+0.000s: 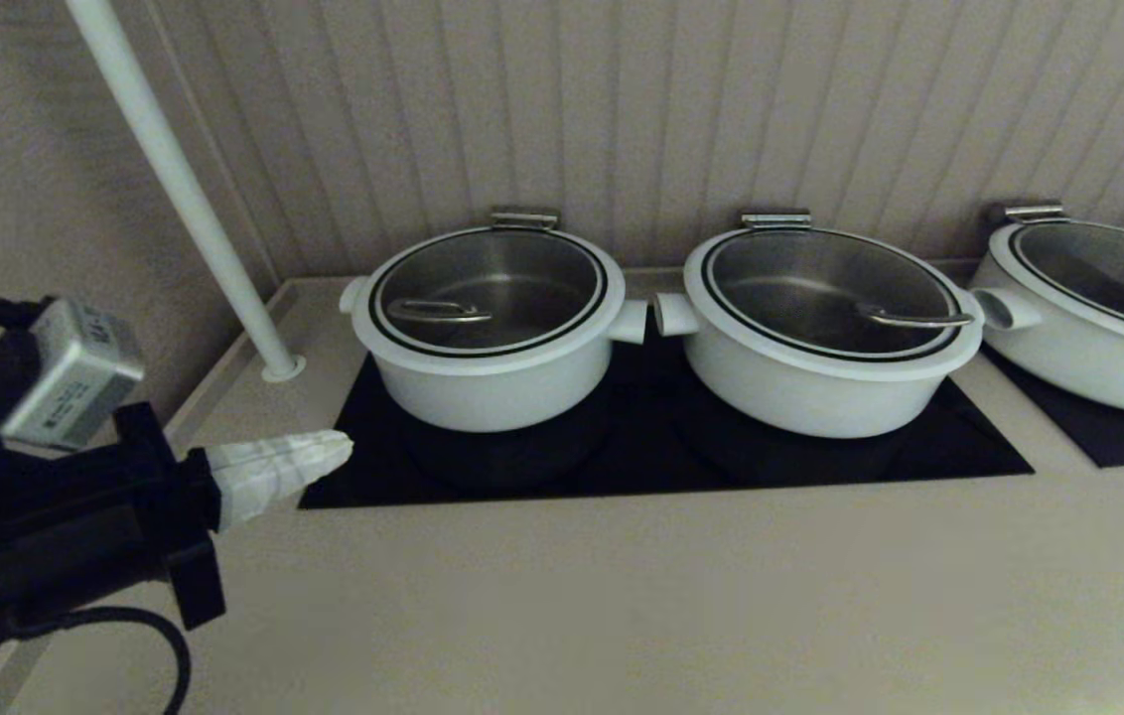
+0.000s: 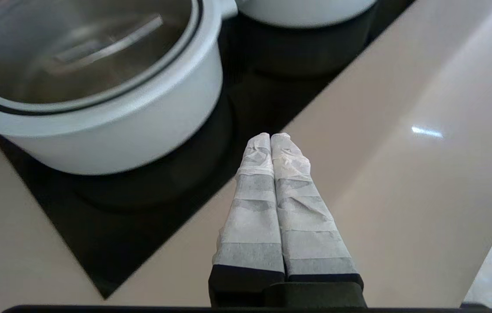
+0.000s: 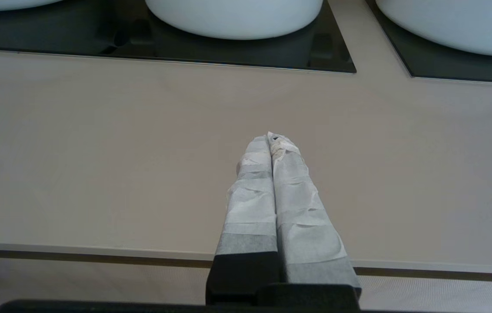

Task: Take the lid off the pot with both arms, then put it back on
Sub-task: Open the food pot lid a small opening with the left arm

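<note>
The pot (image 1: 492, 382) is the small deep white one at the left of the black cooktop. Its glass lid (image 1: 522, 273) with the slim steel handle (image 1: 438, 312) sits on it. Both also show in the left wrist view: the pot (image 2: 111, 126) and the lid (image 2: 76, 52). My left gripper (image 1: 344, 449) is shut and empty, above the counter at the cooktop's front left corner, just short of the pot; it also shows in the left wrist view (image 2: 270, 135). My right gripper (image 3: 270, 138) is shut and empty above the counter's front part, out of the head view.
Two wider white pots with lids stand to the right, one (image 1: 820, 372) on the same cooktop (image 1: 820, 462) and one (image 1: 1088, 318) further right. A white pole (image 1: 180, 184) rises at the back left. The beige counter (image 1: 671, 596) has a front edge (image 3: 98, 251).
</note>
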### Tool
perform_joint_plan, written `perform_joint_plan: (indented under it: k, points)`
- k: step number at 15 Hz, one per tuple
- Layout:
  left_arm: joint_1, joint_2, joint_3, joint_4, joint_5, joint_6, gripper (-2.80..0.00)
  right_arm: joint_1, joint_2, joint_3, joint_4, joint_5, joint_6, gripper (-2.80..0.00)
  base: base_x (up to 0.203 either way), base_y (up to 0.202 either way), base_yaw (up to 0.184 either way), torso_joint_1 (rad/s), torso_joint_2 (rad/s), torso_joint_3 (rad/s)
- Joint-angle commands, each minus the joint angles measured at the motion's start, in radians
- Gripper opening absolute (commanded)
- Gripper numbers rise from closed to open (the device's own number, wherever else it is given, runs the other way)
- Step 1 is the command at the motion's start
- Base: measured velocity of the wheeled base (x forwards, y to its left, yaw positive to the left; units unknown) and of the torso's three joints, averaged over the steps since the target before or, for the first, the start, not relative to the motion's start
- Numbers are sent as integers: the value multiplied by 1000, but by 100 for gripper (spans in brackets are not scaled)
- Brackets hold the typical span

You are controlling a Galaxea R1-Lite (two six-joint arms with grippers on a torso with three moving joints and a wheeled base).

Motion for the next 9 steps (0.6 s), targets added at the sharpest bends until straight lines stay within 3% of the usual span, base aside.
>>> perform_joint_plan:
  k: [1,9]
  points:
    - [-3,40,6,-1,-2,0,-280,0,2,0,0,0,-1,-280,0,0,0,0,0,0]
    - [-3,66,26,-3,-2,0,-280,0,2,0,0,0,6,-280,0,0,0,0,0,0]
